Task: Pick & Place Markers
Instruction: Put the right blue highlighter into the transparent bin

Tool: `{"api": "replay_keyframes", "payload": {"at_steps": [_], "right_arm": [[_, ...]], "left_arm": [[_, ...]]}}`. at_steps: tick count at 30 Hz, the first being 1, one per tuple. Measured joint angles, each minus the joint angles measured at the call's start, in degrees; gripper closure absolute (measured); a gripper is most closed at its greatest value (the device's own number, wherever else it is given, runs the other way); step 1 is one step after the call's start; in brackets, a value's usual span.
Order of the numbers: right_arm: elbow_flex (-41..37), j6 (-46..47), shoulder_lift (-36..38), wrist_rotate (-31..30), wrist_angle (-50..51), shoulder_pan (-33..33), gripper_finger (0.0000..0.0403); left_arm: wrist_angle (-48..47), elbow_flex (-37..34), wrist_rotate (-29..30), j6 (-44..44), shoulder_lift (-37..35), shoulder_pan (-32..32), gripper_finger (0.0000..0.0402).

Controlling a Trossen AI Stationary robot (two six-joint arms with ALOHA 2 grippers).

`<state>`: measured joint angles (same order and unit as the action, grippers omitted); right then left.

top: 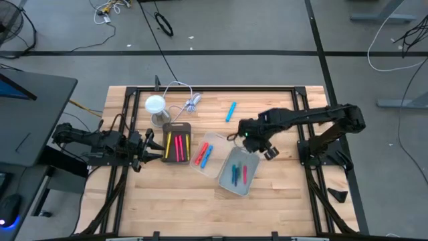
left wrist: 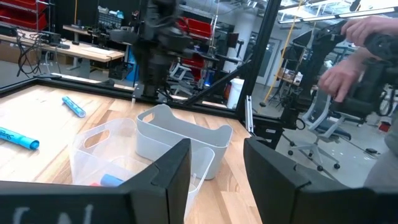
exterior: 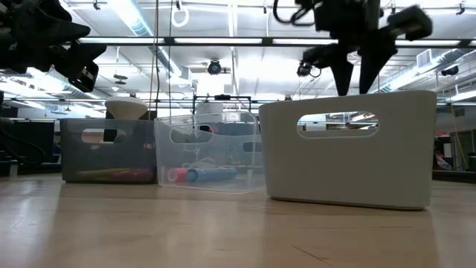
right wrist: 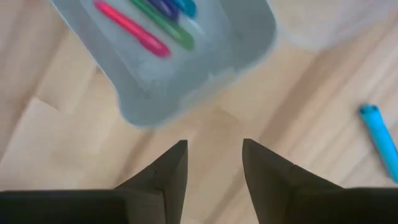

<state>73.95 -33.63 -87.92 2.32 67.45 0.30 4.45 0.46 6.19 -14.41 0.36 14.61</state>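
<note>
Dark right gripper [right wrist: 213,163] fingers parted, empty, near white bin [right wrist: 186,74]

Three bins [top: 201,153] sit side by side mid-table, markers [top: 178,146] inside, two markers [top: 231,111] lying behind.

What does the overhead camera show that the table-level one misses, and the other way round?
Only the high view shows a loose blue marker lying on the bare table, the white cable bundle, and the markers inside the pale bin. Only the low view shows that bin's handle slot and the room's ceiling lights. Both show the dark bin, the clear bin with markers inside, and the right arm's fingers apart and empty near the pale bin.
</note>
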Motion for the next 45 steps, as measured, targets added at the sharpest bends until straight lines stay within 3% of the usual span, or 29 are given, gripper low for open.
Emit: {"api": "replay_keyframes", "payload": {"at_steps": [13,25,32,45], "right_arm": [[0.00,-13.69,0.00,-4.43,0.69,-15.21,0.0247],[-0.02,-21.74,-0.02,-4.48,1.84,-28.46,0.0247],[-0.04,-28.94,-0.03,-4.47,1.63,-34.52,0.0247],[-0.15,-31.81,-0.04,-4.70,1.63,-42.84,0.0247]], "left_arm": [[-0.02,0.00,-0.01,0.00,0.00,-0.02,0.0248],[0.00,0.01,-0.01,0.00,0.00,0.00,0.0248],[-0.02,0.00,-0.01,-0.01,0.00,-0.02,0.0248],[-0.02,-0.01,-0.01,0.00,0.00,0.00,0.0248]]}}
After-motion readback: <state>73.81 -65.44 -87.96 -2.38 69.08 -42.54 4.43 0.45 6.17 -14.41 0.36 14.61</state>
